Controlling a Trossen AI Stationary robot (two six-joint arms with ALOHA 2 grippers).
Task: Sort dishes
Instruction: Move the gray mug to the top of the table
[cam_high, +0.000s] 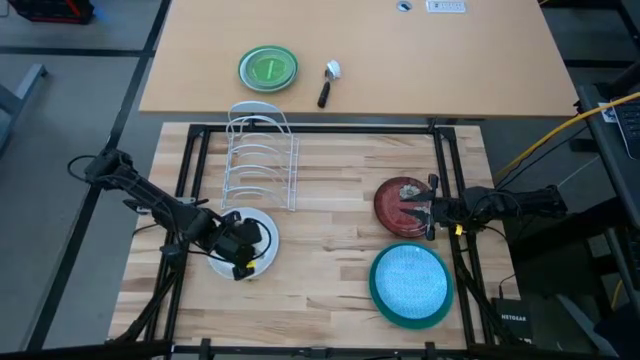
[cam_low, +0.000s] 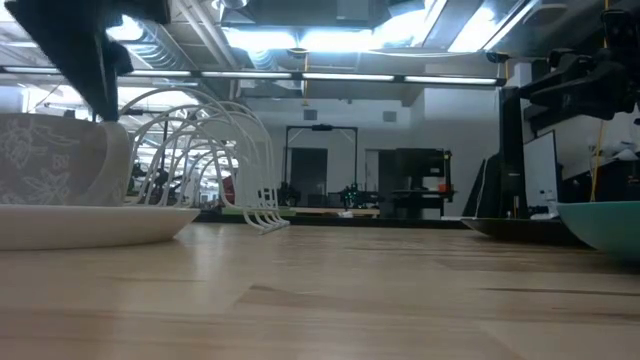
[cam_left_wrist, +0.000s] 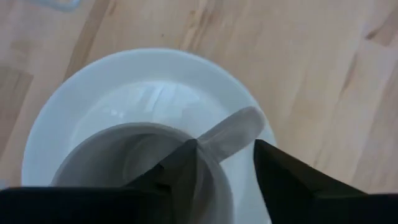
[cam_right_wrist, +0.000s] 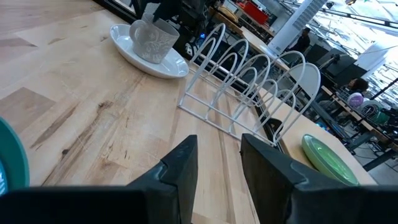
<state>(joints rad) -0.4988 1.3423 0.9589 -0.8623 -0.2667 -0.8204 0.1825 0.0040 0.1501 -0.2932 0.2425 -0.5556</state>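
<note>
Pale butcher-block wood fills the high view: my left end effector (cam_high: 240, 247) sits over the round white ceramic plate (cam_high: 262, 222) near the table's (cam_high: 330, 260) left front, while the right end effector (cam_high: 432, 210) hovers at the edge of the dark red patterned plate (cam_high: 398, 200). In front of that one lies the teal plate with a light blue one nested inside (cam_high: 410, 284); the white wire rack (cam_high: 260, 160) stands behind with a white plate at its far end.

From the low view, the small grey patterned mug (cam_low: 62, 160) stands upright on the white plate, dark arm above it.

Through the left wrist view, the fingers (cam_left_wrist: 180, 168) straddle the mug's rim beside the handle (cam_left_wrist: 233, 127), jaws narrow but with a sliver of gap on one side (I judge it not fully clamped). I'd close squarely on the rim, then lift straight up so the plate doesn't drag along.

In the right wrist view, that end effector (cam_right_wrist: 217, 163) is slightly parted, holding nothing.
</note>
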